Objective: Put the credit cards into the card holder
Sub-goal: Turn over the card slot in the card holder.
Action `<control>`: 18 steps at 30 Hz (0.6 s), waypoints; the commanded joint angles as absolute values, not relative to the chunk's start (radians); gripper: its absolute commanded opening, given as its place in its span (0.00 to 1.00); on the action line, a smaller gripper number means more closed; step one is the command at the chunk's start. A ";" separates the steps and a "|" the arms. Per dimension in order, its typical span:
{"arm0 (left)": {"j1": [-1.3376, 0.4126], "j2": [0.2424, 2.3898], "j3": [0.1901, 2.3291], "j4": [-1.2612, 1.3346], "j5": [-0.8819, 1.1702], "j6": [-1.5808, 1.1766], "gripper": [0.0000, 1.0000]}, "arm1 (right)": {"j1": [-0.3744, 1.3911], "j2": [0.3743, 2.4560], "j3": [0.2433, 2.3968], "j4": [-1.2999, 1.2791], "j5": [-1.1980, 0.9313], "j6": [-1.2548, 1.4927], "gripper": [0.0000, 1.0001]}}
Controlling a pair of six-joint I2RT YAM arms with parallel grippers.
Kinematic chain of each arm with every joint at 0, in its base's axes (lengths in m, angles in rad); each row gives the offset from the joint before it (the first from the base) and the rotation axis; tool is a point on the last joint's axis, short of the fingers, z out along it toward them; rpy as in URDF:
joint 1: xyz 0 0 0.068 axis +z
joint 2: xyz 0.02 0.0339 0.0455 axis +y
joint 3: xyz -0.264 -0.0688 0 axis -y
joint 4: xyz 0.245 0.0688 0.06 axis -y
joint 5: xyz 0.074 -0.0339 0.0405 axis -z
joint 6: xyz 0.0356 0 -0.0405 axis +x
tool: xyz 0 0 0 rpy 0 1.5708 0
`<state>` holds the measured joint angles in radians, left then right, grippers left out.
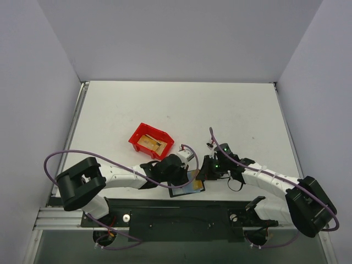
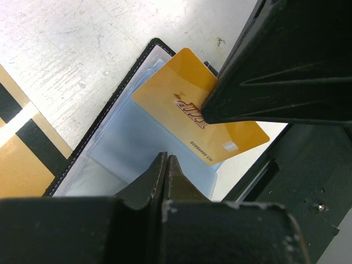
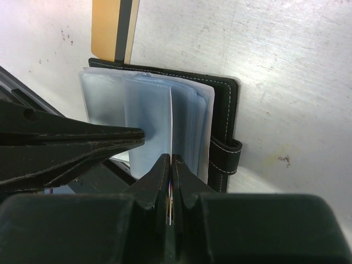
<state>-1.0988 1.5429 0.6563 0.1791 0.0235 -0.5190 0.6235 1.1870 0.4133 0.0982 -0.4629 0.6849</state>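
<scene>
**A:** What is held at this moment?

**B:** A thin gold-orange plastic card (image 2: 181,118) is pinched at 1 edge by the right gripper (image 3: 171,165), whose jaws are closed on it. The card is held partly over the open black leather card holder (image 3: 223,104). The holder lies on the white table (image 1: 231,121) near the front edge, between the 2 arms. The jaws of the left gripper (image 2: 165,165) are pressed together, with the tip down at the pale blue clear sleeves (image 2: 126,143). Whether a sleeve is caught between them cannot be told.

**A:** How is this step to be done well?

**B:** It is judged that the card is being fed into 1 sleeve. Its leading edge should be lined up with the sleeve mouth and slid in flat — not tilted. The holder should be pressed down meanwhile, so that it is not pushed away.

**A:** And the containers?

**B:** In the small red plastic bin (image 1: 133,138) at least 1 tan card (image 1: 151,143) is seen, but the count cannot be made out. Another tan card with a dark stripe (image 3: 115,27) lies on the table just beside the holder — not yet put in. No card is seen fully inside a sleeve.
</scene>
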 commanded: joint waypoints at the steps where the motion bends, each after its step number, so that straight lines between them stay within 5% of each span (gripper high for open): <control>1: -1.100 1.474 0.663 0.163 -0.014 -0.514 0.00 | 0.634 1.216 0.423 0.152 -0.494 0.704 0.00; 18: -1.078 1.345 0.626 0.100 -0.097 -0.520 0.00 | 0.676 1.292 0.456 0.255 -0.551 0.749 0.00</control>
